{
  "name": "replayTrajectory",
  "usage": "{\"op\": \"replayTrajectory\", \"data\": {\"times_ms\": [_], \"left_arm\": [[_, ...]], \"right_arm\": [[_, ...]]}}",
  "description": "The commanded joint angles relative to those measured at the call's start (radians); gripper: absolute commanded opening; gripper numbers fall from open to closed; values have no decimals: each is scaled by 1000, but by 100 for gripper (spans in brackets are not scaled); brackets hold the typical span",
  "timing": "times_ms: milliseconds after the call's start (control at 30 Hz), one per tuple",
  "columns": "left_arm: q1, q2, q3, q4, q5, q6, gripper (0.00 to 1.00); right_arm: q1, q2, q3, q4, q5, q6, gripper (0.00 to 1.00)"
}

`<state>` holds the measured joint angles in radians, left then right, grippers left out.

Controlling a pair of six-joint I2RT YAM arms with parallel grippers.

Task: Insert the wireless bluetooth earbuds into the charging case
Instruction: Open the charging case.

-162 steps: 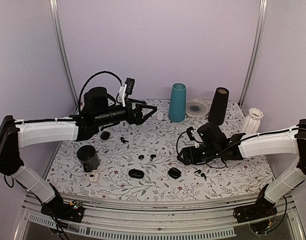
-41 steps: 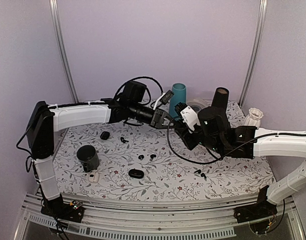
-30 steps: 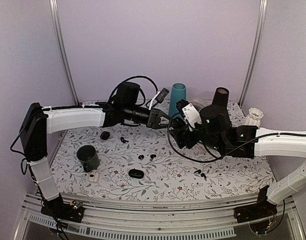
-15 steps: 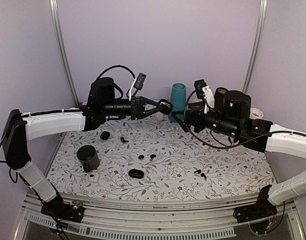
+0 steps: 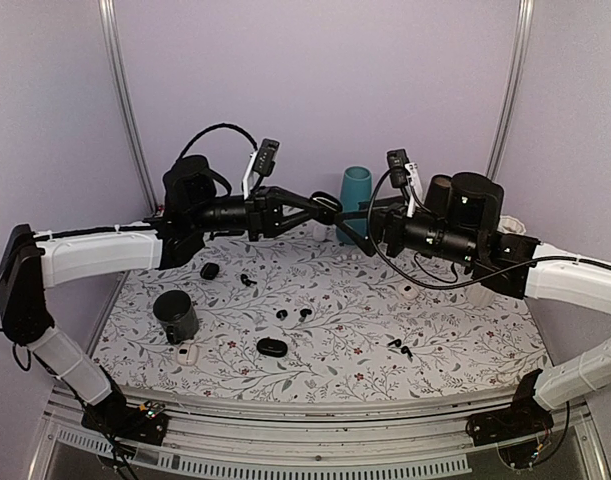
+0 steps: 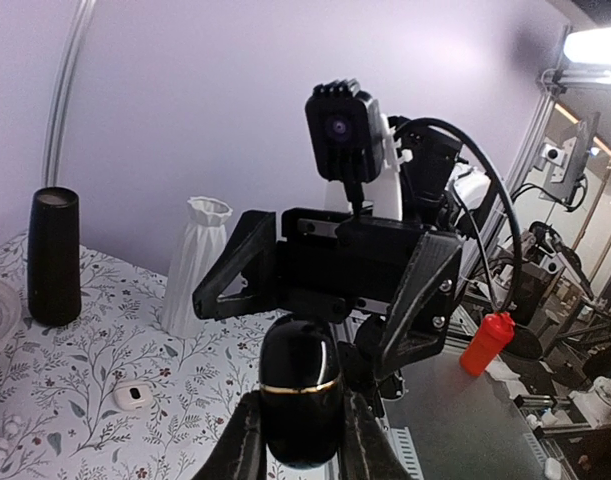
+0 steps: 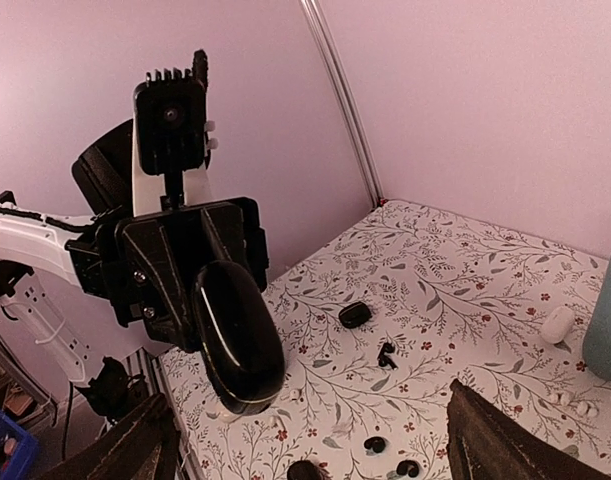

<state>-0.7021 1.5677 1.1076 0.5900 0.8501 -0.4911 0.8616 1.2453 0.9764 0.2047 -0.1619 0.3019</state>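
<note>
Left tool (image 5: 325,209) pinches a smooth, glossy black pebble-shaped charging case (image 6: 298,390) high over the floral-print bench (image 5: 465,335). Right tool (image 5: 350,226) gapes wide beside it. 2 tiny earbuds (image 5: 396,346), apparently stemmed, lie near right.

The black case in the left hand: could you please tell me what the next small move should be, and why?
Probably the open right hand should close on the free top end of the case to lift its lid. The left hand grips the case, which is closed, above the table, and the earbuds lie loose below.
</note>
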Motion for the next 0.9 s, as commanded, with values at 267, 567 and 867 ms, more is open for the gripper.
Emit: {"op": "replayTrajectory", "data": {"times_ms": [267, 567, 867], "left_arm": [[-23, -22, -16, 98, 115, 16, 0], [-38, -14, -14, 108, 157, 28, 0], [-31, -17, -12, 46, 58, 50, 0]], "right_arm": [[-62, 14, 43, 26, -59, 58, 93], [-90, 32, 55, 4, -72, 77, 93], [-91, 0, 39, 17, -82, 64, 94]]}}
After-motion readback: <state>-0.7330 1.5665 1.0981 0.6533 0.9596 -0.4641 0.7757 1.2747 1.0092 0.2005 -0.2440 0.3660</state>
